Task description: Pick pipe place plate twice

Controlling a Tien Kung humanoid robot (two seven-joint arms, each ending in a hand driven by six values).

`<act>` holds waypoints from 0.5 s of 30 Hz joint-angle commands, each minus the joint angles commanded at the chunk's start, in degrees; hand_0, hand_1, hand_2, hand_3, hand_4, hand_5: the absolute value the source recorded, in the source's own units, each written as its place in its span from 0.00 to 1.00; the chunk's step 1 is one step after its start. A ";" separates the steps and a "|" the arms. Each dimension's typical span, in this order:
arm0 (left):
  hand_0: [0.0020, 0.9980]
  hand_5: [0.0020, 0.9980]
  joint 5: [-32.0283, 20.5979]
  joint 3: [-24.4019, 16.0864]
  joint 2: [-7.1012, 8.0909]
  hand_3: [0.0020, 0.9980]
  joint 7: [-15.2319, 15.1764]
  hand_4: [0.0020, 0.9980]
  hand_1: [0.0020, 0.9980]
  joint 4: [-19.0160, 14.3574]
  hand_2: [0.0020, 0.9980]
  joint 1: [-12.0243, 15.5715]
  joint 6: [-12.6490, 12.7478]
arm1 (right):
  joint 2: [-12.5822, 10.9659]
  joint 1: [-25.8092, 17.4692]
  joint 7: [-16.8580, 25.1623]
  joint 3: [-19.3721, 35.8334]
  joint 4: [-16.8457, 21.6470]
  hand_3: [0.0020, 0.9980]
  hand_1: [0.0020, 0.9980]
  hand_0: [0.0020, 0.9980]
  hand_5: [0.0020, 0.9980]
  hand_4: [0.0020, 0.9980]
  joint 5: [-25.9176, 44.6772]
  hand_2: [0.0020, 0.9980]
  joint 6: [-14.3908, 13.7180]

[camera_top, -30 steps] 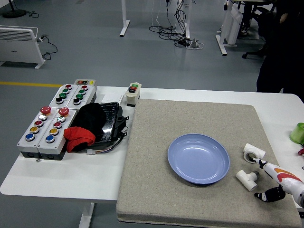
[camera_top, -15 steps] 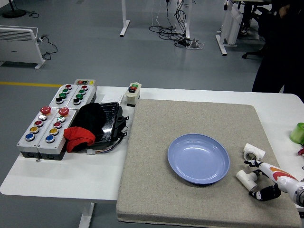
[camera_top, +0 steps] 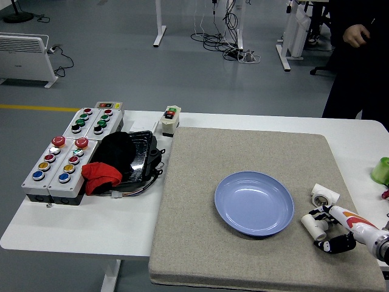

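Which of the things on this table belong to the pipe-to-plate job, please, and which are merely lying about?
Job: near pipe fitting, far pipe fitting, blue plate, right hand.
Lying about: button boxes, black tray, red cloth, green object.

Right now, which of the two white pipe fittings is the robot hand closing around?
The nearer pipe fitting, beside the plate; the farther pipe fitting lies untouched behind the robot hand.

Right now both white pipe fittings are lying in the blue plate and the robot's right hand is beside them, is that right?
Not quite. The head view shows the blue plate empty; both white pipe fittings lie on the mat right of it, with the right hand at the nearer one.
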 joint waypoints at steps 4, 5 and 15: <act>0.63 1.00 0.16 -0.07 0.00 0.59 0.05 0.27 0.58 0.00 0.52 -0.03 -0.01 | 0.01 -0.03 0.22 0.07 0.01 0.74 0.64 0.64 0.38 0.72 0.33 0.65 -0.51; 0.63 1.00 0.14 -0.05 0.00 0.59 0.06 0.27 0.58 0.00 0.52 -0.03 -0.02 | 0.01 -0.05 0.40 0.12 0.04 0.74 0.64 0.64 0.38 0.72 0.58 0.65 -0.89; 0.63 1.00 0.51 -0.25 0.00 0.59 0.25 0.27 0.58 0.00 0.52 0.09 -0.02 | 0.00 0.00 2.34 0.35 1.61 0.71 0.57 0.51 0.36 0.64 2.21 0.60 -3.55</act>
